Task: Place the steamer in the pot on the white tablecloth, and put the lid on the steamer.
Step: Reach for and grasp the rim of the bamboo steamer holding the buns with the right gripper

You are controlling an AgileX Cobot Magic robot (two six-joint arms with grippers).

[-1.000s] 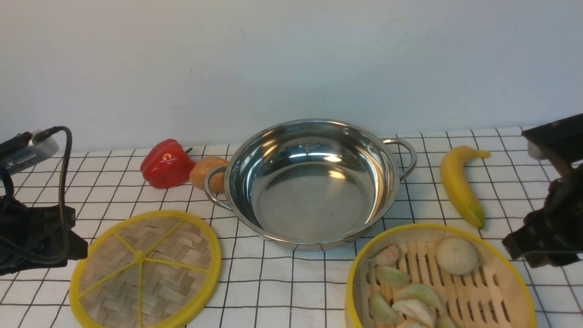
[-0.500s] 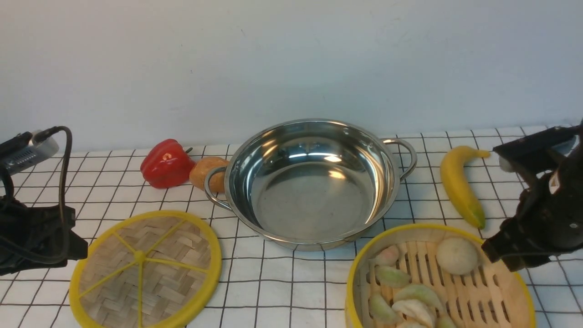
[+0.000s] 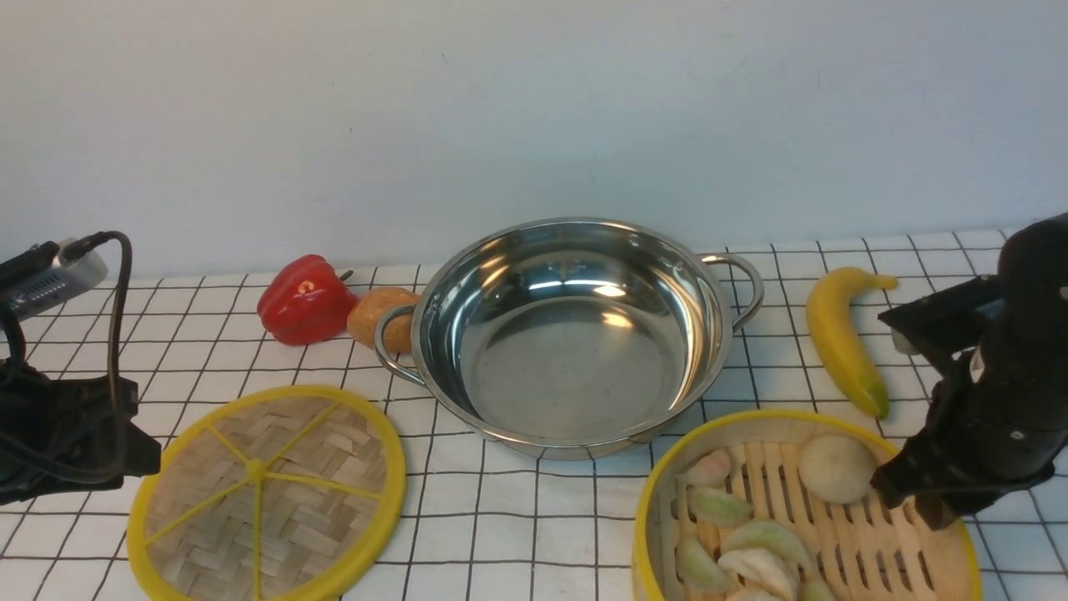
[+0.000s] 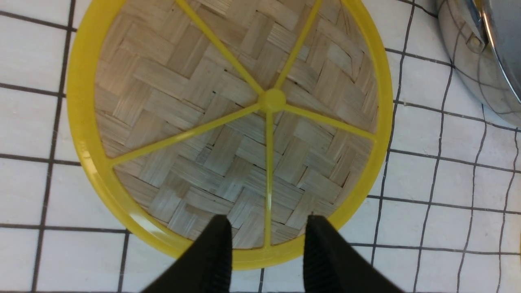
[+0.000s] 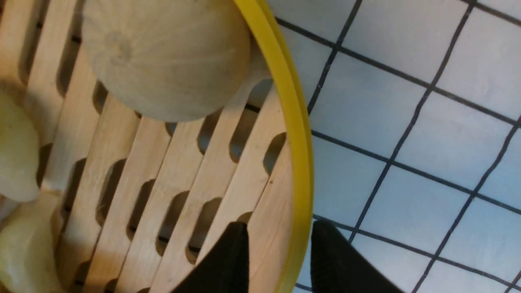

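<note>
Yellow-rimmed bamboo steamer (image 3: 851,542), slatted wooden floor

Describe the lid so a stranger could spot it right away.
Find the big steel pot mid-table on the white tablecloth. The lid lies left of it, nearer the robot: a flat woven disc with yellow spokes, unlike the deeper slatted steamer.

Bright, even light, soft shadows, white glare patches inside the pot (image 3: 576,334).
</note>
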